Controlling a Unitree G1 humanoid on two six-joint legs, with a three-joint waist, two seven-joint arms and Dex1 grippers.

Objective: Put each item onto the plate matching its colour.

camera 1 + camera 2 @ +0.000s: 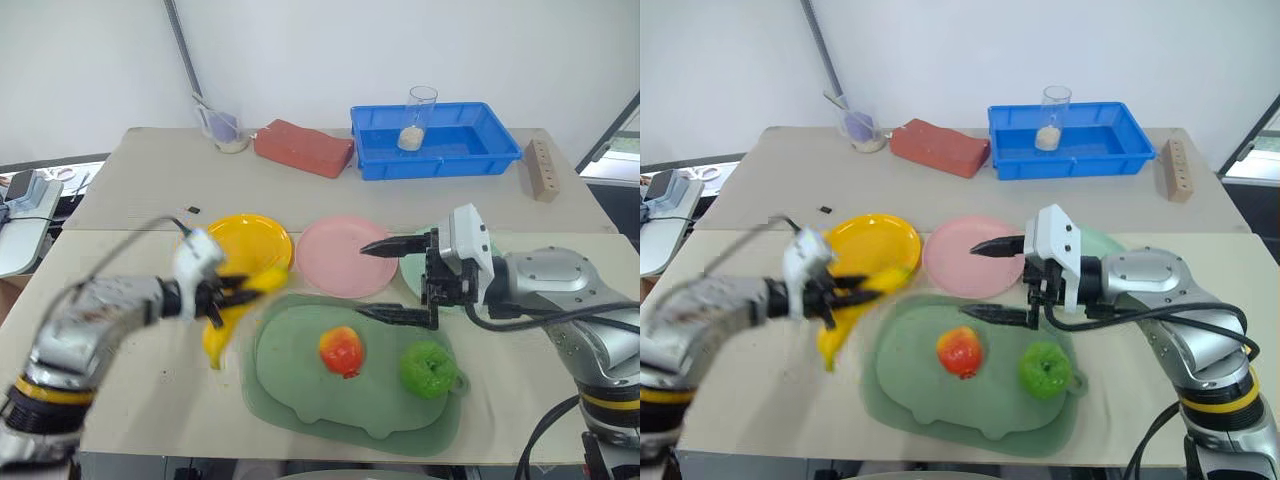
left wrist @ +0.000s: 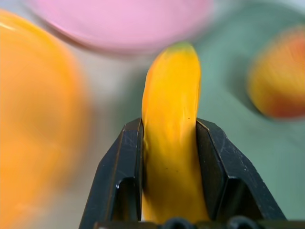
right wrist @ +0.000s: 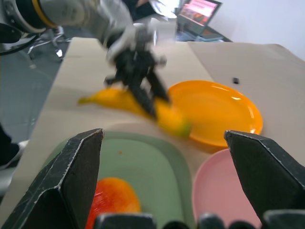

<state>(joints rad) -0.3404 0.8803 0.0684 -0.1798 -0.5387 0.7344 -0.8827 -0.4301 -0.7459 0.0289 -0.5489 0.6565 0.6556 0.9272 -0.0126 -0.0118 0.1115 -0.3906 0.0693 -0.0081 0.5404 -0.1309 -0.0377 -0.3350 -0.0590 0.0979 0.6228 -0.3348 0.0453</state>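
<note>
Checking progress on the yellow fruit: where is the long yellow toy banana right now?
In the head views, the long yellow toy banana is gripped in the left claw, on the robot's left, beside the round yellow plastic plate and the dull-green tray.

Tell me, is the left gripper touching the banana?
Touching. In the left wrist view, both black fingers of the left gripper press against the banana between them.

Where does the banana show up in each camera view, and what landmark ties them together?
Left eye: banana lower left, in the left claw, beside the yellow plate.
Right eye: lower left, under that plate's near rim.
Left wrist: centre, between two black fingers.
Right wrist: upper middle, left of the plate.
Shared landmark: the yellow plate.
</note>
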